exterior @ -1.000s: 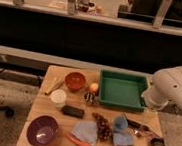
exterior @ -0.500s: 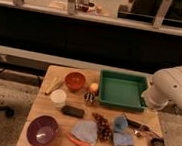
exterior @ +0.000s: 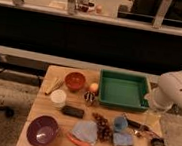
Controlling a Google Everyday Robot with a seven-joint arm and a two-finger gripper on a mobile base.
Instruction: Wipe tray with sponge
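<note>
A green tray (exterior: 123, 90) sits at the back right of the wooden table (exterior: 44, 111) with nothing in it. A dark rectangular block that looks like a sponge (exterior: 73, 111) lies left of centre, in front of a white cup. A blue pad (exterior: 122, 139), possibly also a sponge, lies near the front edge. My arm's white body (exterior: 180, 92) is at the right. The gripper (exterior: 153, 115) hangs below it, just off the tray's front right corner and above the table's right side. It touches neither sponge.
A red bowl (exterior: 75, 80), an orange ball (exterior: 93, 87), a small metal can (exterior: 88, 98) and a white cup (exterior: 58, 97) stand left of the tray. A purple bowl (exterior: 42, 130), grey-blue cloth (exterior: 84, 131), blue cup (exterior: 120, 124) and a black item (exterior: 157, 143) fill the front.
</note>
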